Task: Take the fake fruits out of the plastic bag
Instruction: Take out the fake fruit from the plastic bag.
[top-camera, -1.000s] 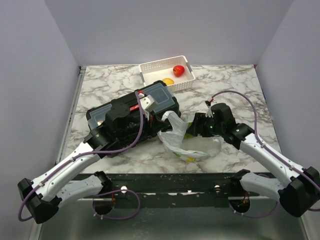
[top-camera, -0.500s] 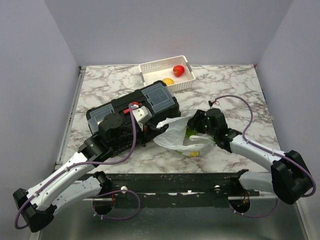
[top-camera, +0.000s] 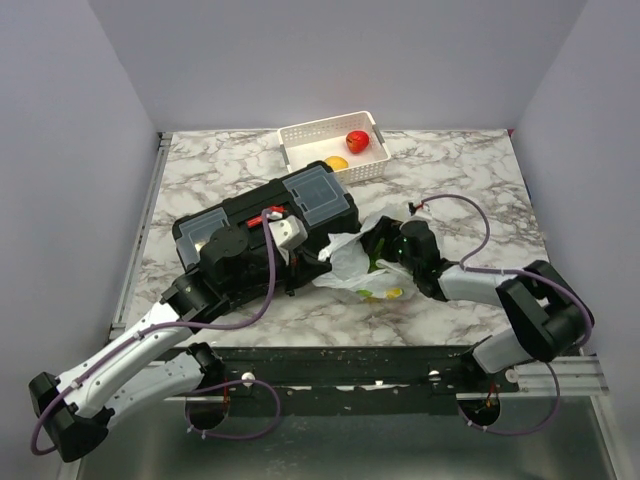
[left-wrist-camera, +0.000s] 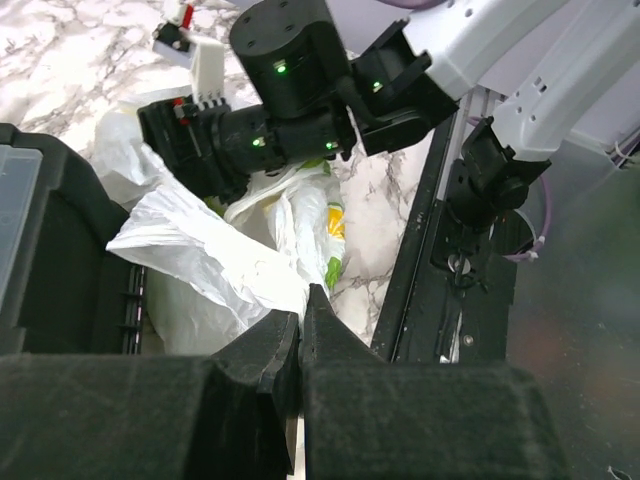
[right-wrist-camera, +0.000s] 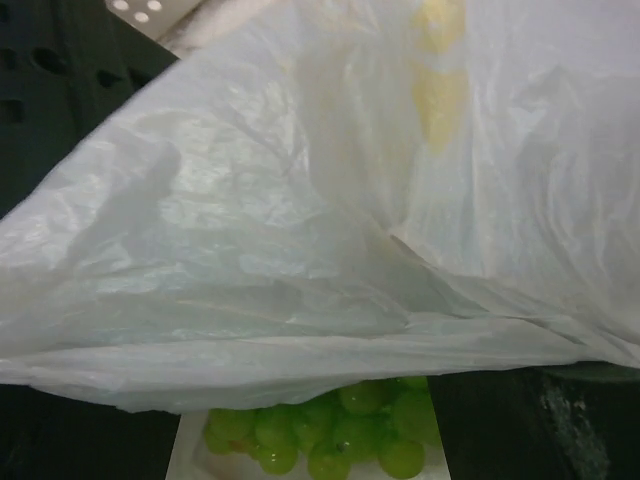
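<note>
Walls close in the marble table (top-camera: 470, 180) on the left, right and far sides, and a dark rail runs along its near edge. The plastic bag (top-camera: 362, 272) lies crumpled near that edge, right of centre, touching the black toolbox (top-camera: 300, 205), which sits at an angle across the middle. Bare marble lies open to the right and at the far left. At the far edge a white basket (top-camera: 333, 148) holds a red fruit (top-camera: 357, 140) and a yellow one (top-camera: 337, 162).

The left gripper (left-wrist-camera: 301, 300) reaches over the toolbox, its fingers pressed together on a flap of the bag. The right gripper (top-camera: 382, 250) pushes into the bag from the right. Plastic partly hides its fingers, but they are spread.

Only the right wrist view shows green grapes (right-wrist-camera: 330, 435) under the draped plastic. The left wrist view shows a yellow patch (left-wrist-camera: 335, 222) through the bag.
</note>
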